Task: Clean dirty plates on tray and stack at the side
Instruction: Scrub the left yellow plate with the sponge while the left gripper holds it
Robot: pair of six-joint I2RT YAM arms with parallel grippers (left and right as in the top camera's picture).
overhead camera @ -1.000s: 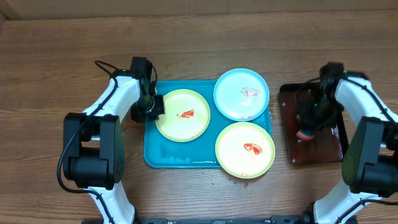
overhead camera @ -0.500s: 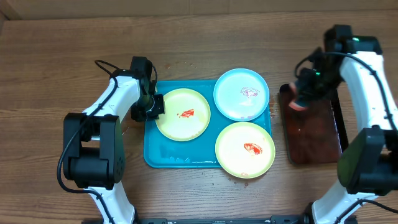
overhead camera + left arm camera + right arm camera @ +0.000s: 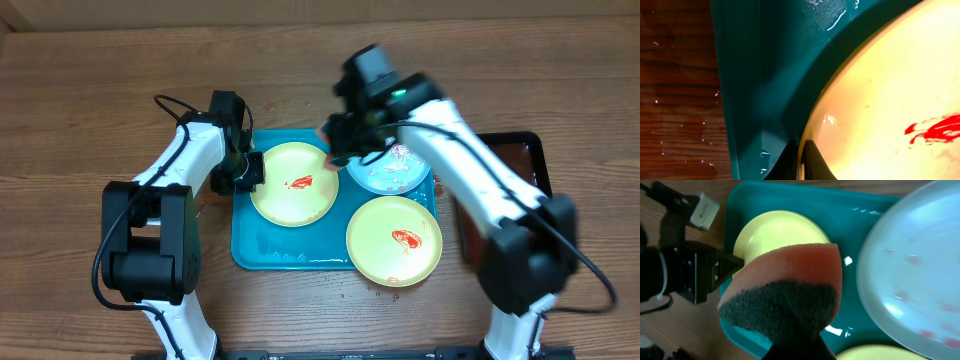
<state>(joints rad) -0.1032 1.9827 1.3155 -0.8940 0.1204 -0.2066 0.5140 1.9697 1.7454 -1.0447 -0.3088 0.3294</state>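
No plate looks cleaned yet. The left plate [image 3: 293, 185], blue plate [image 3: 398, 170] and near plate [image 3: 394, 240] all lie in the tray [image 3: 255, 250], each with a red smear [image 3: 300, 183], and none is stacked on the desk [image 3: 80, 100]. The left pincer [image 3: 799, 155] is nipped tight on the left plate's rim. The right pincer [image 3: 340, 135] hangs over the tray's far edge between the left and blue plates, clamped on a sponge [image 3: 785, 285]. Wiping and stacking are all still to do.

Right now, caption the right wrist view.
Right hand holds a sponge above the tray, near a yellow-green plate and the blue plate.
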